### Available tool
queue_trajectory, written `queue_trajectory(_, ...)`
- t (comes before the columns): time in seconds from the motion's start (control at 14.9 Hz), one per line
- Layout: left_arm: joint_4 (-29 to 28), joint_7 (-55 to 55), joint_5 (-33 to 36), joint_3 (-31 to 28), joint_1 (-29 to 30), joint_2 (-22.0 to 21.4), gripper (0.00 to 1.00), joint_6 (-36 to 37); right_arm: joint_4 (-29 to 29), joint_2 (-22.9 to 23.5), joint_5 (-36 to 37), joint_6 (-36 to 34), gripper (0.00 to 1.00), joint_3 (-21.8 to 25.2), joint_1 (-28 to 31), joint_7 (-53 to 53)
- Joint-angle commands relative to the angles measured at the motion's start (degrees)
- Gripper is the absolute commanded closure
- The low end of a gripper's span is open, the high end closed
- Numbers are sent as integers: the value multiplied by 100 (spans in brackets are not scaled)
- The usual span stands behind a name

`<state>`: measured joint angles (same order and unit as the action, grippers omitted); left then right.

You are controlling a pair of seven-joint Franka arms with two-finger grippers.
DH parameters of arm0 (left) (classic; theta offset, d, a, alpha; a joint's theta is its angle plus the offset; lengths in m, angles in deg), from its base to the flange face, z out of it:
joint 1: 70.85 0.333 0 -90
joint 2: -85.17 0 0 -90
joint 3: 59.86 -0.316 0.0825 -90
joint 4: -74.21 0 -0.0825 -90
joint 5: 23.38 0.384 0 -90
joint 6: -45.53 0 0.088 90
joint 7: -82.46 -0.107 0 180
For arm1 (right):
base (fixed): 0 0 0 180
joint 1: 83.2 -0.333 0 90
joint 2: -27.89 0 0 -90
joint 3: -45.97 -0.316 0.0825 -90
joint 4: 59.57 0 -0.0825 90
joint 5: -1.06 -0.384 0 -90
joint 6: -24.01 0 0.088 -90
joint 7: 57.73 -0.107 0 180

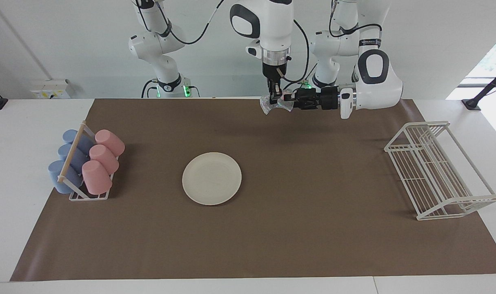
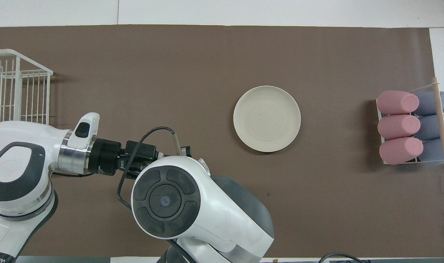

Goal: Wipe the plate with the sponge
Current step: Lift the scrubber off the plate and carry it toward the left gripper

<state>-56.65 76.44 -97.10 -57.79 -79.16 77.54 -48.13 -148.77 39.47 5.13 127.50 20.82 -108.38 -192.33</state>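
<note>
The cream-white plate (image 1: 212, 178) (image 2: 266, 118) lies flat on the brown mat, nothing on it. My right gripper (image 1: 274, 98) points straight down, shut on the silvery, glittery sponge (image 1: 277, 105), which hangs in the air over the mat's edge by the robots. My left gripper (image 1: 289, 99) lies level and reaches in from the left arm's end, its tip at the sponge's edge. In the overhead view the right arm's round joint covers my right gripper and the left one's tip, and only a sliver of the sponge (image 2: 204, 166) shows.
A rack of pink and blue cups (image 1: 86, 163) (image 2: 412, 128) lies at the right arm's end of the mat. A white wire rack (image 1: 437, 171) (image 2: 17, 91) stands at the left arm's end. The brown mat (image 1: 313, 228) covers most of the table.
</note>
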Motion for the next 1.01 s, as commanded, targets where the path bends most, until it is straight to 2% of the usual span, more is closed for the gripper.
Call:
queue_trajectory(0.0,-106,-75,-116,-93,4,-72,86,278,35,-7,146,12,100,-24,5,-128)
queue_trajectory(0.07,-106,-66,-116,-93,100,-81,100,348,35,-15,155,12,100,-16,39,-111)
queue_trajectory(0.81,-98,101,-107,-102,233,-72,100,489,26,-85,164,-5,100,-16,66,-32)
queue_trajectory(0.94,-89,109,-98,-102,242,-81,100,489,-96,-287,164,-110,35,2,92,536)
